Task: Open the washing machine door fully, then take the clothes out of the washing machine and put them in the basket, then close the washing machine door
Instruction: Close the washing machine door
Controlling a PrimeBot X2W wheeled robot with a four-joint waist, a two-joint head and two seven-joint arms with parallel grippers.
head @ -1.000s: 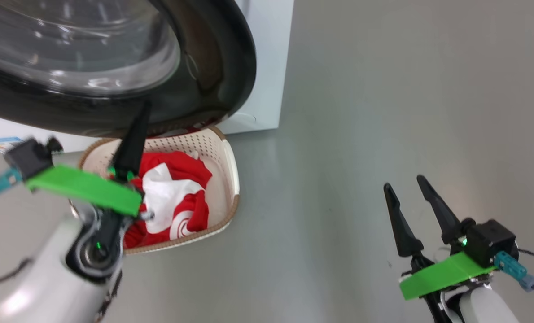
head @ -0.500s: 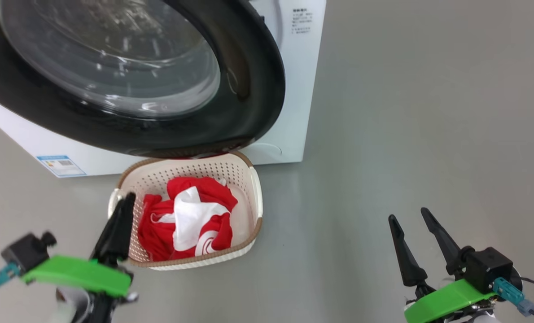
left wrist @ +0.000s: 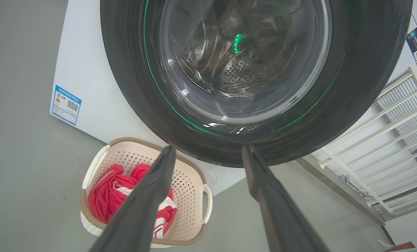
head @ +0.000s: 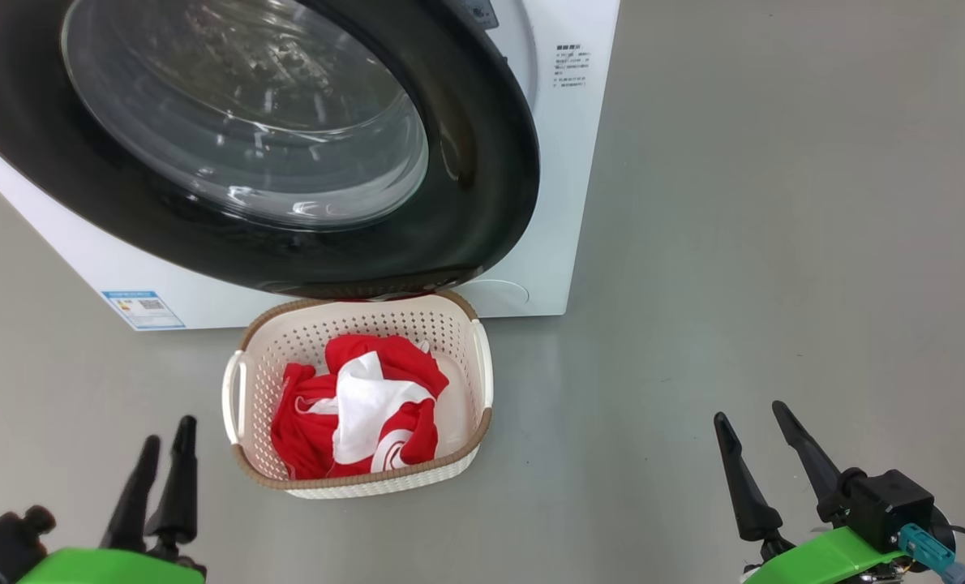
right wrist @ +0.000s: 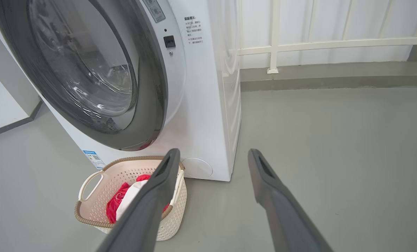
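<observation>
The left gripper (head: 166, 432) hangs low over the floor (head: 734, 243) with its two fingers parted and nothing between them. In its wrist view (left wrist: 209, 148) the fingers point up at the bottom of the door (left wrist: 362, 87). The right gripper (head: 749, 412) is also spread open and empty, well off to the right over bare floor, and its wrist view (right wrist: 213, 151) looks toward the machine's right front corner. Between the two grippers, nearer the left one, the basket (head: 239, 462) stands on the floor just before the washing machine (head: 563, 203), its far rim under the door's lowest curve. The clothes (head: 353, 405) lie bunched inside it, red with a white panel on top. The door (head: 482, 186) stands ajar, off the machine's front, with the steel drum (left wrist: 240, 66) visible through its glass. The door is not latched. A blue label (head: 142, 308) sits at the lower left of the front. Beyond the machine, a white railing (right wrist: 299, 45) runs along the floor's far edge.
</observation>
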